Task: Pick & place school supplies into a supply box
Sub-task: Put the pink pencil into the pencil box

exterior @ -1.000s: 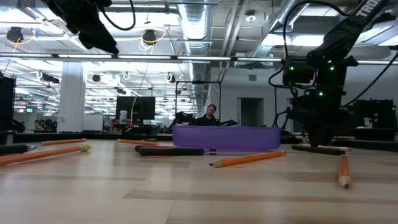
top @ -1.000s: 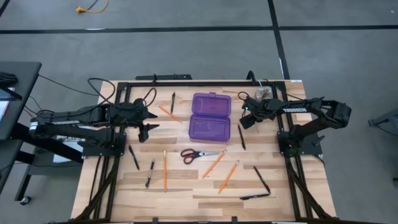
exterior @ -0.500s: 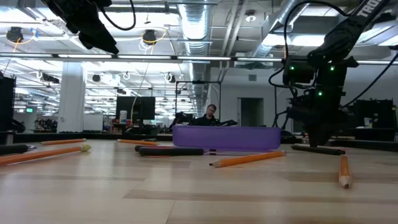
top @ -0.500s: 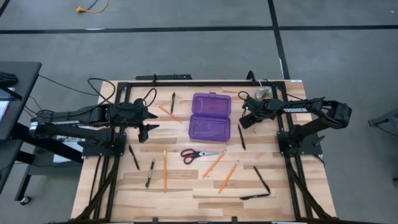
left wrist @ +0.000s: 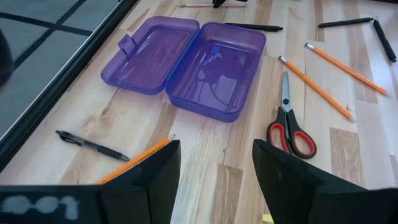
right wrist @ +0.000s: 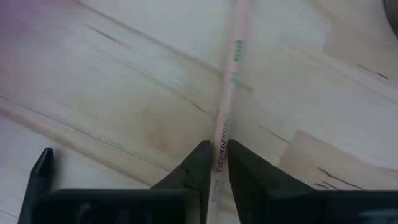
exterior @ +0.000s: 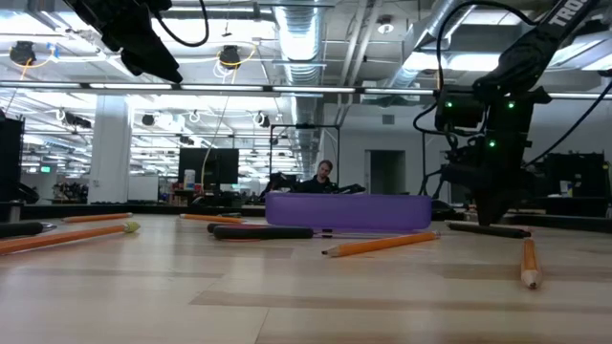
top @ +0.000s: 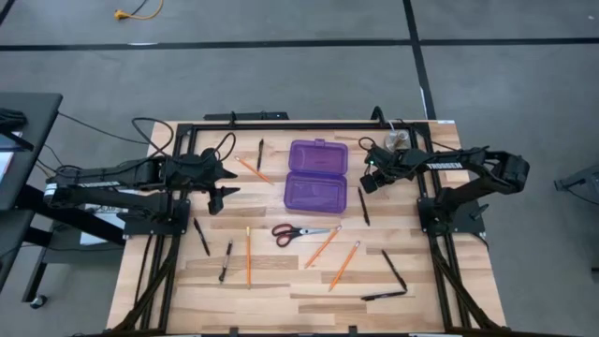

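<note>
A pale wooden table carries an open purple supply box, scissors, pencils, pens.

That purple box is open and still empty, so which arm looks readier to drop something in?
The right gripper, beside the purple box, is shut on a pencil; the left gripper hangs open and empty.

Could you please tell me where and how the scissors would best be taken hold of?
Probably from straight above, across the closed blades just past the red-and-black handles. The scissors lie flat and are narrow there. That spot also stays clear of the orange pencil near the blade tips.
</note>
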`<state>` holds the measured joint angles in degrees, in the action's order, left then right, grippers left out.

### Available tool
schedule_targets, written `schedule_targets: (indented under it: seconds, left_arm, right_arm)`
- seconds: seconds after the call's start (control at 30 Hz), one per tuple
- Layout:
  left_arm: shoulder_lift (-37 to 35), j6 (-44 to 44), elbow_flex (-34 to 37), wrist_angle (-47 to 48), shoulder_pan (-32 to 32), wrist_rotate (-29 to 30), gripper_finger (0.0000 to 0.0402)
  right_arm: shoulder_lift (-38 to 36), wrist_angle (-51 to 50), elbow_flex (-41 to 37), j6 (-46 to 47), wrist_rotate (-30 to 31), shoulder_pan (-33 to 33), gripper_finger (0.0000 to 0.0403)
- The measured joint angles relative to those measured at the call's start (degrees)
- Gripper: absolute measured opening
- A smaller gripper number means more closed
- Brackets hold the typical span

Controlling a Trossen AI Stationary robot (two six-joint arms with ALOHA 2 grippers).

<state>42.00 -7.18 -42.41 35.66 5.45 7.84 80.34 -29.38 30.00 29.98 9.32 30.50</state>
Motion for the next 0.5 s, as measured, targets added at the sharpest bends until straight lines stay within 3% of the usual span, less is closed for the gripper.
schedule_targets:
  seconds: [0.23,0.5]
  left_arm:
    - [0.00,-0.15,0.00,0.00,0.00,0.00,0.0190]
    - [0.00,-0.15,0.00,0.00,0.00,0.00,0.0190]
  right_arm:
    - [-0.07,0.09,0.00,0.00,0.05,0.00,0.0006]
    - [-0.27,0.29,-0.03,0.08,-0.04,0.00,0.0009]
